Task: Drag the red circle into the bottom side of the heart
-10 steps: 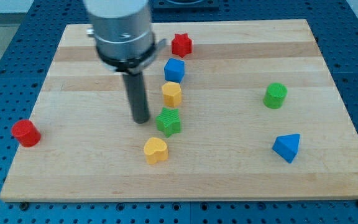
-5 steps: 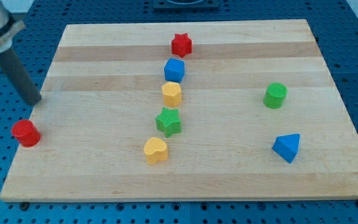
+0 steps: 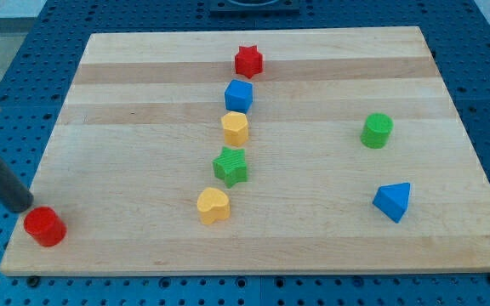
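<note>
My tip (image 3: 25, 206) is touching the small red plastic circle (image 3: 44, 226) at its 10 o'clock; there is no claw. The circle is looking light and slidy, so I am pushing its left side toward the yellow plastic heart (image 3: 213, 205).

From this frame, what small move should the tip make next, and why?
Probably push toward the view's right. My tip sits just upper left of the red circular block, at the wooden board's bottom-left corner; the yellow heart-shaped block lies well to its right, slightly higher.

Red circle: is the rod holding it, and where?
Nothing held. My tip sits against the upper-left edge of the red circle, only pushing.
</note>
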Available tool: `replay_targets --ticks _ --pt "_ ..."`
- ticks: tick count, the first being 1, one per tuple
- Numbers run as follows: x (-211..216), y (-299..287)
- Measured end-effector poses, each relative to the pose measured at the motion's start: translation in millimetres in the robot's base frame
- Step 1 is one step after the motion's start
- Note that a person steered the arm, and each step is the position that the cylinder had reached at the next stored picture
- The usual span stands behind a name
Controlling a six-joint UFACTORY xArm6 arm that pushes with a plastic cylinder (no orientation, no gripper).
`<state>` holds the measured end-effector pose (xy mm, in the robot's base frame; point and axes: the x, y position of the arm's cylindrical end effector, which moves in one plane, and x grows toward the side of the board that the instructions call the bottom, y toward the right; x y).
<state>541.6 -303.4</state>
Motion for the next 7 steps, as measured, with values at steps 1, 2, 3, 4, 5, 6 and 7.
replay_targets --ticks 1,2,3,4,5,6,7 --pt "24 28" --pt "48 64" --pt "54 1" --pt "77 50" --pt "76 123" --pt "76 193" --pt "76 148"
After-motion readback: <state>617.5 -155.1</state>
